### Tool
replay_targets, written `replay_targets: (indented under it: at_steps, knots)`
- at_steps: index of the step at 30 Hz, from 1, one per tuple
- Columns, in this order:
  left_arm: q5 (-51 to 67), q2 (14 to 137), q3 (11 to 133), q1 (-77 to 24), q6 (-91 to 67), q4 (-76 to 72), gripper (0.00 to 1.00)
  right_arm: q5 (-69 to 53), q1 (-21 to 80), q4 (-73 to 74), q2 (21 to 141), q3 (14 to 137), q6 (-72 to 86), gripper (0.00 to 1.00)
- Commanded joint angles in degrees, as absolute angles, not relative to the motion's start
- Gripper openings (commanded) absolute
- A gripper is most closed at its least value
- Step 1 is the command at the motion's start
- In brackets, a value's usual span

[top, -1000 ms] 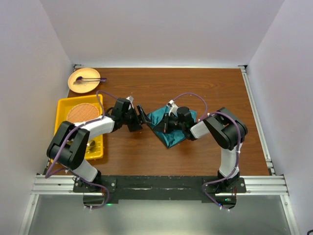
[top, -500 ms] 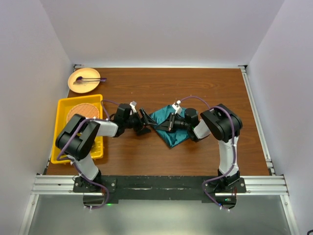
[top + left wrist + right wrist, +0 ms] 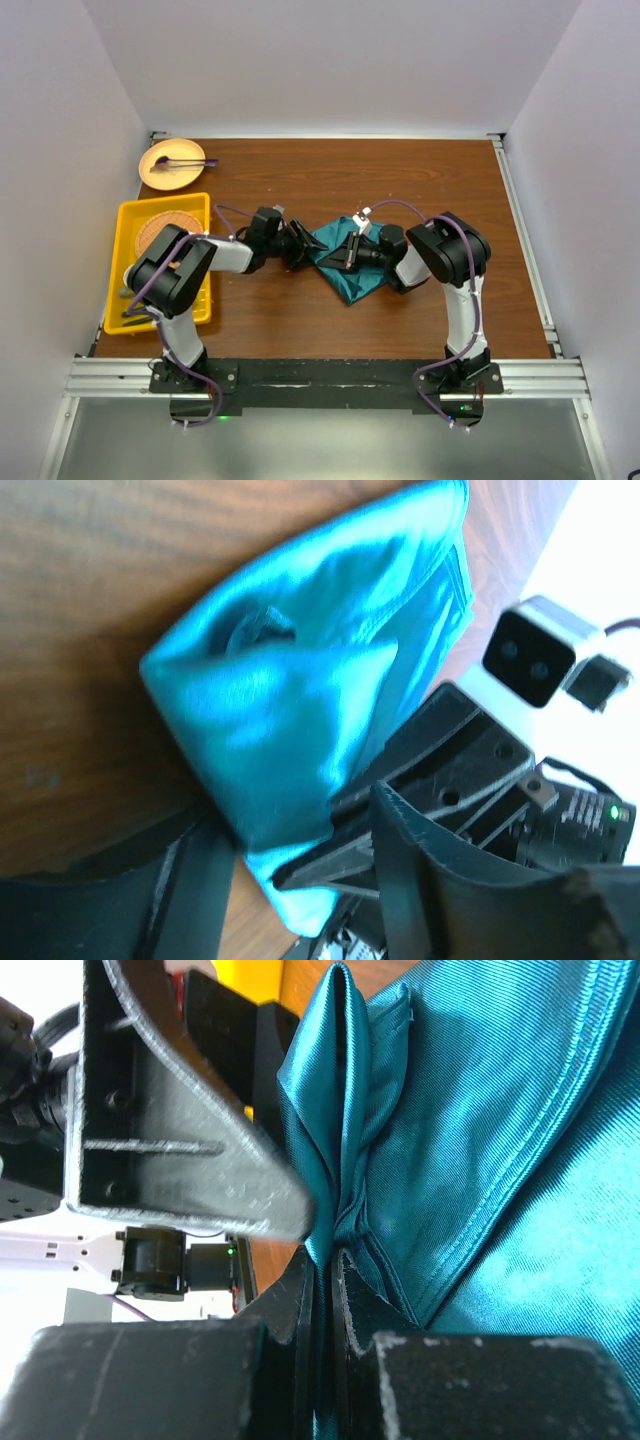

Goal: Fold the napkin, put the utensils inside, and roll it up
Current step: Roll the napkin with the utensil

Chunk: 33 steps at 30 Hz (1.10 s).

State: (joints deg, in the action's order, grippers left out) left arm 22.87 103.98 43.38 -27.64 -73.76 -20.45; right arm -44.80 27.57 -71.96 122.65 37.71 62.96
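Though glossy, teal napkin (image 3: 300, 700) in bunched folds, right claw (image 3: 347, 255) tight on it, left claw (image 3: 302, 248) spread.

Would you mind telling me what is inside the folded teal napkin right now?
Only layers of teal cloth show in the napkin; the right gripper is shut on one fold. Anything within the folds is covered, so no utensils can be confirmed.

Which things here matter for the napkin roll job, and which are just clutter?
Job:
- napkin
- right end effector, shut on a napkin fold
- left end effector, open at the napkin's left corner
- cutlery: purple-ended utensils on the tan dish

Lying about:
- tan dish
- yellow tray holding a round woven mat
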Motion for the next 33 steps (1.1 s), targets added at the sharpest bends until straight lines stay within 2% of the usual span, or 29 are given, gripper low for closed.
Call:
replay_targets:
  at_steps: [1, 4, 5, 7, 8, 10, 11, 13, 14, 16, 17, 19, 20, 21, 23, 24, 25, 28, 33]
  knots:
    - [12.93, 106.88, 45.00, -27.69, -67.25, -10.82, 0.56, -47.28, 27.42, -72.34, 122.78, 36.21, 60.13, 0.00]
    - [11.25, 106.00, 45.00, -27.60, -62.77, -10.55, 0.50, -47.81, 27.33, -68.92, 121.65, 35.77, 56.88, 0.00]
    - [10.81, 105.82, 45.26, -27.68, -61.88, -10.02, 0.44, -47.99, 27.33, -65.25, 120.94, 35.77, 55.47, 0.00]
    - [10.29, 105.30, 45.26, -27.69, -59.78, -9.14, 0.39, -47.73, 27.33, -60.49, 118.49, 35.95, 50.40, 0.00]
    - [9.67, 104.94, 45.00, -27.86, -59.16, -9.05, 0.31, -47.38, 27.42, -53.42, 117.43, 36.30, 47.93, 0.00]
    - [8.79, 103.80, 45.00, -28.12, -57.93, -8.27, 0.24, -45.62, 27.51, -44.69, 113.23, 37.96, 39.78, 0.00]
    - [8.35, 103.54, 45.00, -28.21, -57.66, -8.09, 0.16, -44.75, 27.51, -35.51, 111.90, 38.75, 37.12, 0.00]
    - [7.91, 102.75, 45.09, -28.74, -57.31, -7.65, 0.12, -42.02, 27.60, -28.34, 107.61, 40.77, 30.89, 0.00]
    - [7.74, 102.66, 45.44, -29.00, -57.30, -7.47, 0.06, -40.62, 27.68, -20.73, 106.01, 41.65, 28.85, 0.02]
    - [7.65, 102.83, 46.14, -30.05, -57.65, -6.77, 0.03, -36.58, 27.95, -14.18, 103.63, 44.29, 24.11, 0.07]
    - [7.82, 102.92, 46.84, -30.32, -58.00, -6.51, 0.00, -35.08, 28.12, -8.49, 101.10, 45.17, 22.95, 0.13]
    - [7.74, 102.83, 47.72, -31.54, -58.88, -5.81, 0.00, -29.99, 29.00, -3.36, 98.80, 47.72, 19.53, 0.20]
    - [7.30, 102.66, 47.99, -31.90, -59.23, -5.37, 0.00, -28.06, 29.44, 0.40, 96.44, 48.51, 18.82, 0.26]
    - [7.03, 102.48, 48.16, -32.25, -59.67, -4.93, 0.00, -25.25, 30.84, 3.05, 95.20, 49.99, 18.11, 0.36]
    - [7.03, 102.04, 48.08, -32.78, -61.08, -4.66, 0.00, -18.05, 32.77, 8.32, 92.65, 51.58, 16.44, 0.44]
    - [6.86, 101.95, 48.16, -32.96, -61.69, -4.14, 0.00, -15.15, 35.48, 9.83, 92.03, 53.07, 16.09, 0.53]
    - [6.86, 101.78, 48.08, -33.13, -63.09, -3.61, 0.00, -9.90, 36.90, 11.84, 91.50, 53.69, 16.00, 0.57]
    - [6.59, 101.51, 48.34, -33.49, -65.47, -2.12, 0.00, -4.42, 40.95, 11.61, 90.18, 54.23, 18.36, 0.65]
    - [5.36, 101.60, 49.66, -34.28, -66.97, -0.09, 0.00, 0.87, 47.01, 7.39, 89.82, 52.82, 22.14, 0.68]
